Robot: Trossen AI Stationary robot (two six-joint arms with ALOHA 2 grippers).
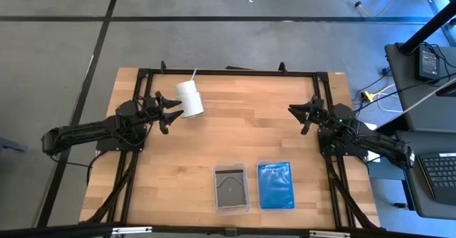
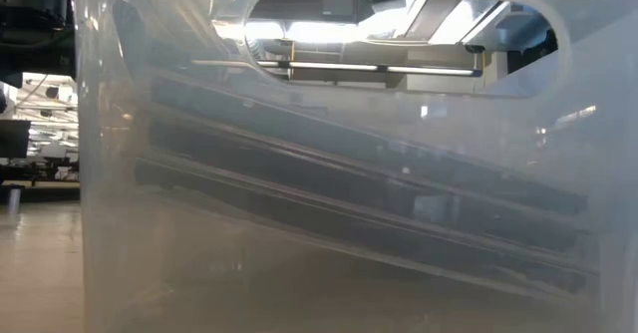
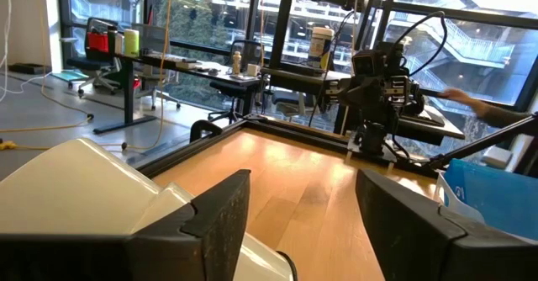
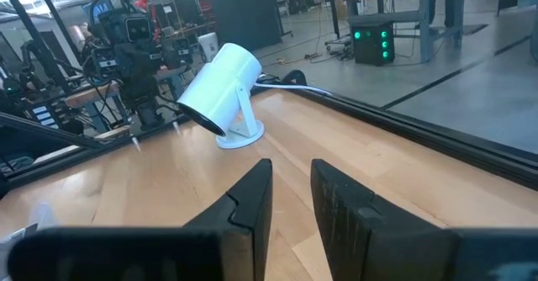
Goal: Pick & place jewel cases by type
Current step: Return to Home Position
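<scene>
High view: the left tool (image 1: 169, 114) is recorded just beside the white cylinder (image 1: 189, 100). Its fingers are about half open and nothing is held, as is confirmed in the left wrist view. The right tool (image 1: 301, 117) is recorded at the opposite side of the counter (image 1: 242, 135), facing the left tool. Its fingers are parted by a narrower gap and it is likewise empty.

The dark jewel cases (image 1: 231, 189) are lodged in the left clear tray (image 1: 231, 167) and the blue jewel cases (image 1: 276, 186) in the right clear tray (image 1: 276, 162). The 2 trays are set just beside each other. Both lie well apart from either tool, off to one side of the line between the 2 tools and roughly midway along it. In the low view, about 3 dark cases are made out through the tray wall, stacked at a tilt. No case is seen outside the trays.

Sorting is judged complete, and both arms are already still. No grasp is called for next. Each arm is to be kept still with its tool empty. Care is required at the left tool, since the white cylinder could be knocked if the tool is swung toward it.
</scene>
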